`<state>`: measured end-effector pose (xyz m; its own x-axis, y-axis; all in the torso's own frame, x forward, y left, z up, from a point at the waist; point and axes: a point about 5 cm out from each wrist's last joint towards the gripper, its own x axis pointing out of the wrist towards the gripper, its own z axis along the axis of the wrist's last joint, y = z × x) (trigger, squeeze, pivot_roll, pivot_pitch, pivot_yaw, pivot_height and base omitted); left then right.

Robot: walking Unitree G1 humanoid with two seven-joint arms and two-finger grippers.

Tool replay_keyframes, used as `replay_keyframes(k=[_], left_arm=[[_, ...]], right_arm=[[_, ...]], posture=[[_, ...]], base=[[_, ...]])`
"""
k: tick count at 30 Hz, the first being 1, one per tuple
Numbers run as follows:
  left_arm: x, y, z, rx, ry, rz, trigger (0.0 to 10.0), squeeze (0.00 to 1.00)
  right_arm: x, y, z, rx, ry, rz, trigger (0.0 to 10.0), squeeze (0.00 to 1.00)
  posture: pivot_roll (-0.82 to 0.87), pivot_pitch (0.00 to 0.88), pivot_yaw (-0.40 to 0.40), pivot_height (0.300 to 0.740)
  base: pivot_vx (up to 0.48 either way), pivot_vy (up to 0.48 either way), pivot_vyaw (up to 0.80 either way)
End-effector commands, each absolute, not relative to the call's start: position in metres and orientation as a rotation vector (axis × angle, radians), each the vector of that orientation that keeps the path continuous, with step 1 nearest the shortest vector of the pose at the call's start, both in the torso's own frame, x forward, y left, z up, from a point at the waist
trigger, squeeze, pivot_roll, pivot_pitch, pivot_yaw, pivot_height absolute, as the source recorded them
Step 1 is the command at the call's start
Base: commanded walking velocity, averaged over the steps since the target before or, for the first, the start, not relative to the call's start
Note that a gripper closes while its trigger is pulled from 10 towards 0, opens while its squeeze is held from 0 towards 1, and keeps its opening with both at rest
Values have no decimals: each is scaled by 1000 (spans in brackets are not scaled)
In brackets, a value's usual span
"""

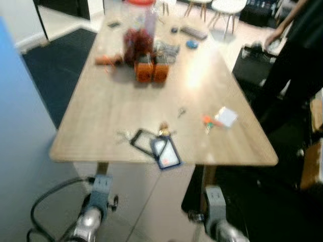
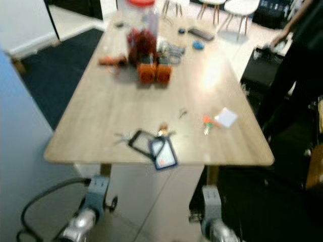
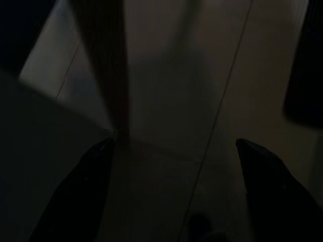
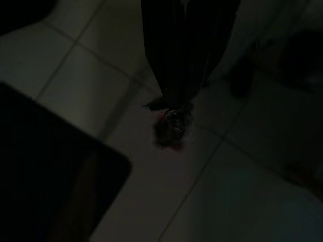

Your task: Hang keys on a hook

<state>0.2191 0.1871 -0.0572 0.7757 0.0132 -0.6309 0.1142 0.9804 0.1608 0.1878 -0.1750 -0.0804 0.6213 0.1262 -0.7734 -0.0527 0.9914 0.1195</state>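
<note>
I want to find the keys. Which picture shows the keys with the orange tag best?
The left eye view: the keys with the orange tag lie in the open on the wooden table, beside a white card. The right eye view shows the same. Both wrist views face dark floor.

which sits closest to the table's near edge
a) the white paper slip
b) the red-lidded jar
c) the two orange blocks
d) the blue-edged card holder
d: the blue-edged card holder lies right by the near edge of the table, while the orange blocks, the white paper slip and the red-lidded jar sit farther back.
</note>
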Motion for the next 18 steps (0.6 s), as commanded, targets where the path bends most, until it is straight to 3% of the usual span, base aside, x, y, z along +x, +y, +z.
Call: replay_keyframes(k=[1, 18], left_arm=[[211, 191, -62, 195, 717, -48, 10000, 0], [213, 191, -61, 223, 718, -70, 10000, 0]], right_arm=[[183, -172, -83, 107, 908, 95, 10000, 0], [182, -174, -84, 108, 917, 91, 10000, 0]], posture=[[87, 9, -76, 740], [92, 13, -78, 740]], base=[[0, 0, 0], [0, 0, 0]])
